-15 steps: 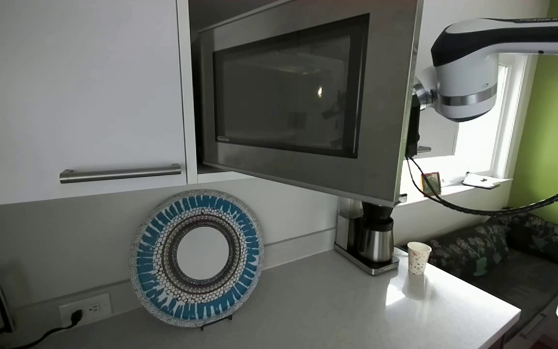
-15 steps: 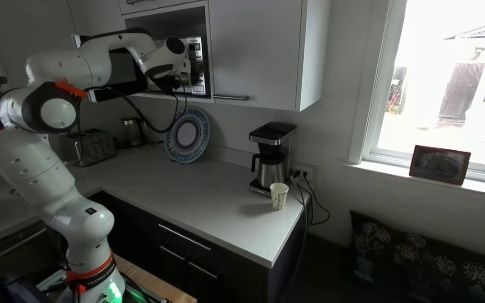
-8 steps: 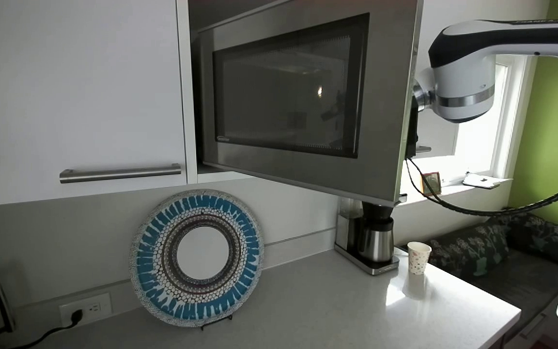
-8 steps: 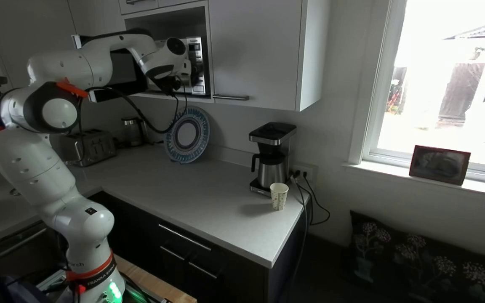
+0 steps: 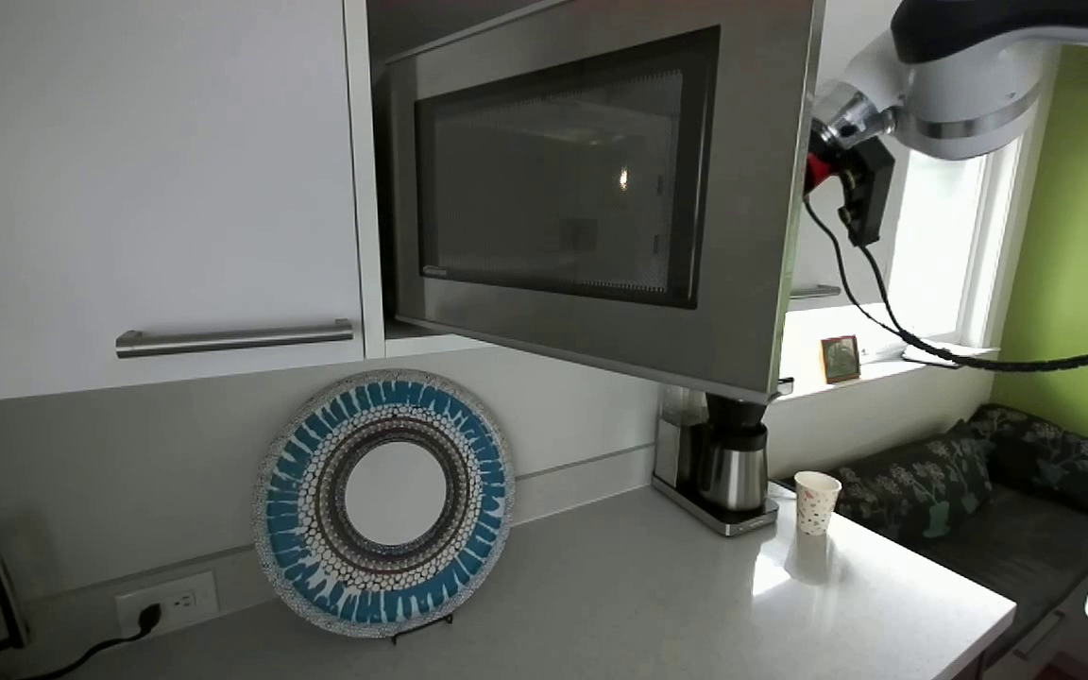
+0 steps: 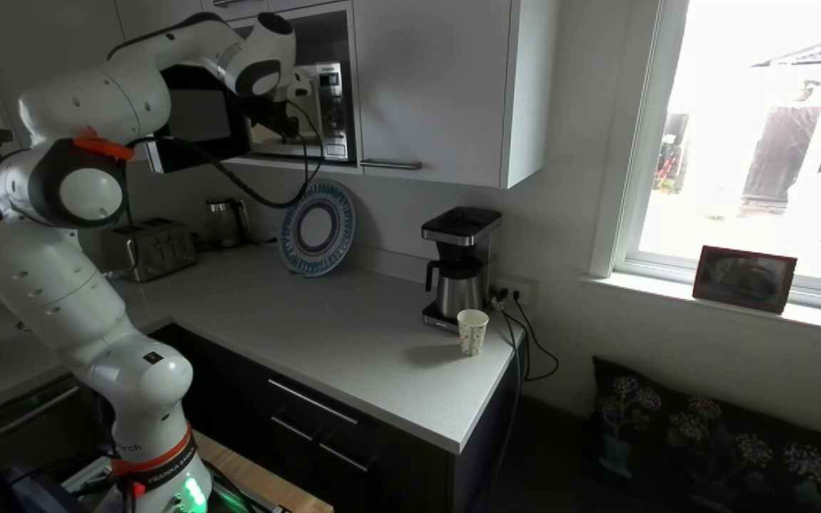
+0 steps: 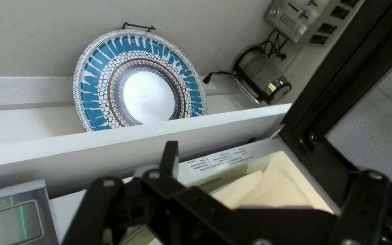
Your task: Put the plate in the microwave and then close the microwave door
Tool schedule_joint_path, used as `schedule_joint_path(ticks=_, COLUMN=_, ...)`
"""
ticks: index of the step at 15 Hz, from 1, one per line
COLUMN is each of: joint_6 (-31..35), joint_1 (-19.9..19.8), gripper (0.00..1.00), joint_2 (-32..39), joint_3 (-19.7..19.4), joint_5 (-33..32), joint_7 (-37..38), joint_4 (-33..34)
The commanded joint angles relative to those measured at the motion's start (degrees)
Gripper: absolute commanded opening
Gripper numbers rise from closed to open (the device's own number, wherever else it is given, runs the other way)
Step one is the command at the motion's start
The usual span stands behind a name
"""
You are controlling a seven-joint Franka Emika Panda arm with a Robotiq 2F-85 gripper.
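Note:
The microwave (image 6: 332, 107) sits in a wall niche, its lit cream interior showing below the gripper in the wrist view. Its microwave door (image 5: 563, 189) stands swung wide, with the dark inner side of the microwave door (image 7: 379, 119) on the right in the wrist view. My gripper (image 7: 267, 166) is in front of the opening, fingers (image 7: 169, 158) spread and no thing seen between them. In an exterior view the gripper (image 6: 274, 117) hangs tilted downward; elsewhere the door partly covers it. Pale shapes lie inside the microwave, but whether one is the white plate I cannot tell.
Below the niche a blue-and-white patterned ring plate (image 5: 383, 387) leans on the counter wall. A coffee maker (image 6: 460, 263) and paper cup (image 6: 472, 333) stand near the counter's end. A toaster (image 6: 154, 249) and kettle (image 7: 262, 75) are farther along. The niche's white edge (image 7: 134, 136) juts forward.
The arm has drawn back from the microwave and risen, and the wrist has tilted so the gripper angles downward. More of the lit opening shows now. The door has not moved.

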Motion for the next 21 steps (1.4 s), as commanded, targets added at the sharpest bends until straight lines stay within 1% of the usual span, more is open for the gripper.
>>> schedule_joint_path(ticks=1, joint_6=-10.9, joint_1=1.1, gripper=1.0, joint_2=0.5, joint_3=-0.3, joint_5=-8.4, joint_7=-0.8, joint_4=9.6)
schedule_joint_path(ticks=4, joint_6=-19.1, joint_1=2.5, gripper=1.0, joint_2=2.3, joint_3=0.2, joint_5=-14.1, joint_7=-3.0, joint_4=19.1)
schedule_joint_path(ticks=6, joint_6=-22.4, joint_1=3.5, gripper=1.0, joint_2=3.9, joint_3=1.2, joint_5=-16.8, joint_7=-4.0, joint_4=25.2)
schedule_joint_path(ticks=7, joint_6=-23.3, joint_1=3.9, gripper=1.0, joint_2=4.8, joint_3=1.8, joint_5=-17.5, joint_7=-3.3, joint_4=28.2)
schedule_joint_path(ticks=9, joint_6=-23.4, joint_1=4.9, gripper=1.0, joint_2=6.8, joint_3=3.0, joint_5=-17.9, joint_7=-2.9, joint_4=33.3)
schedule_joint_path(ticks=10, joint_6=-22.9, joint_1=4.6, gripper=1.0, joint_2=7.4, joint_3=4.3, joint_5=-17.7, joint_7=-2.6, joint_4=35.1)
schedule_joint_path(ticks=14, joint_6=-22.1, joint_1=5.8, gripper=1.0, joint_2=11.1, joint_3=7.5, joint_5=-16.7, joint_7=-1.8, joint_4=43.3)
schedule_joint_path(ticks=19, joint_6=-18.3, joint_1=7.3, gripper=1.0, joint_2=13.9, joint_3=9.8, joint_5=-12.8, joint_7=-1.8, joint_4=48.6)
schedule_joint_path(ticks=20, joint_6=-19.0, joint_1=6.4, gripper=1.0, joint_2=11.6, joint_3=9.3, joint_5=-14.4, joint_7=-3.0, joint_4=44.2)
schedule_joint_path(ticks=21, joint_6=-18.7, joint_1=6.6, gripper=1.0, joint_2=12.1, joint_3=9.6, joint_5=-13.9, joint_7=-2.9, joint_4=44.9)
